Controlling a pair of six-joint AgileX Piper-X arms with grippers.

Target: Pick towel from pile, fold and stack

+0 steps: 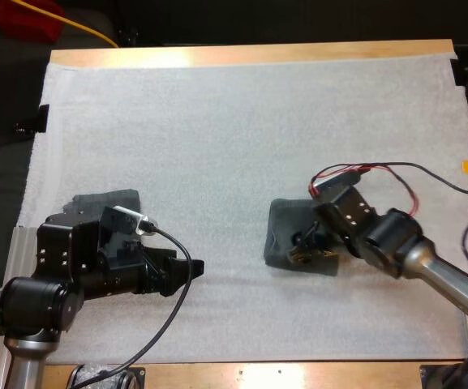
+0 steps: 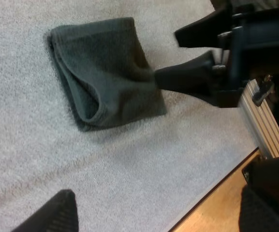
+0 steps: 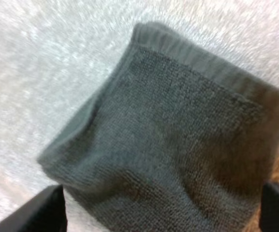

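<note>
The right fingers (image 3: 35,215) stand wide apart and hold nothing. They are low over the folded towel (image 2: 105,72), with one finger at each side of it. From the left wrist, one right finger hangs over the towel's edge. The other finger is up in the air, clear of the towel.

The towel is dark grey-green. It is folded into a small thick square and lies flat on the white mat (image 1: 217,138), a bit to the right of the middle. On one side the layers gape open like a loop.

The left fingers (image 2: 52,217) are wide apart too, and they hold nothing. They hang over the left part of the mat, well apart from the folded towel, and they point toward it.

Behind the left arm lies a crumpled towel (image 1: 104,200), at the left side of the mat. The arm hides part of it. The mat covers most of the wooden counter (image 1: 250,55).
</note>
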